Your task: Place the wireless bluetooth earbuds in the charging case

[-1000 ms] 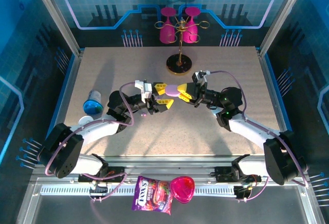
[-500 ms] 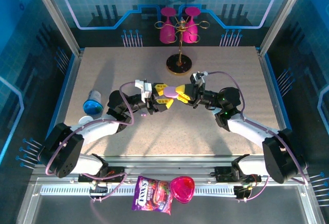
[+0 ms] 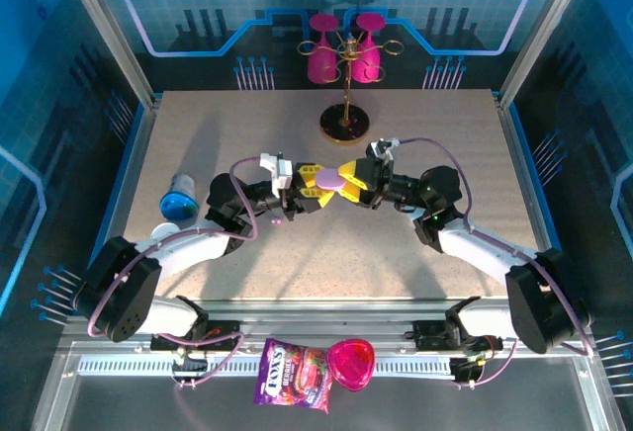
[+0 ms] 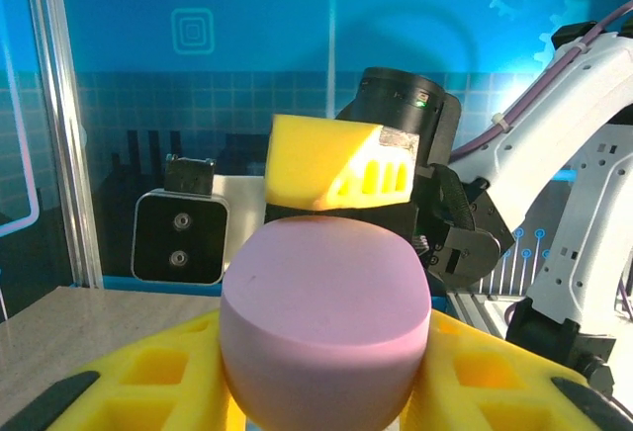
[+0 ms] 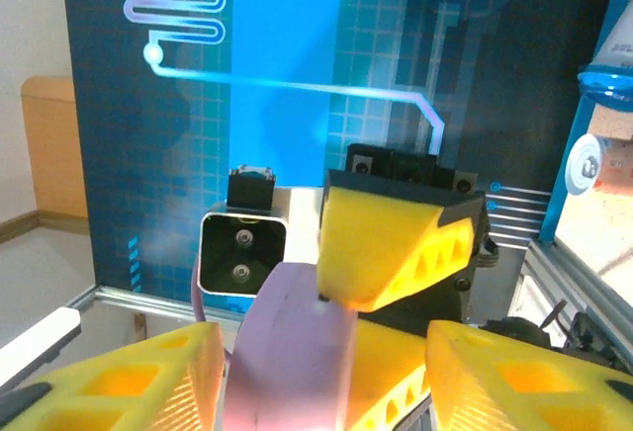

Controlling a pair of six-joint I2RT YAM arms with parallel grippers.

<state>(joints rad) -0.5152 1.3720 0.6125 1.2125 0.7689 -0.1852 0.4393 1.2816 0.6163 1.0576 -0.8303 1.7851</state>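
top external: the lilac pebble-shaped plastic charging case (image 3: 333,180) hangs just nearer than the black, gold-rimmed round stand base (image 3: 346,127). the left gripper (image 4: 326,391) is clamped on it; the right gripper (image 5: 321,382) has its yellow fingers apart around it. held by one pinch, it may twist or drop. the case looks closed, contents unseen. a tiny lilac earbud (image 3: 280,221) lies nearer and left of that base.

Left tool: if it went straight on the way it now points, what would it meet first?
Probably the right tool. The left tool grips the lilac case, and the right tool's yellow finger stands just beyond it; the gap is hard to judge.
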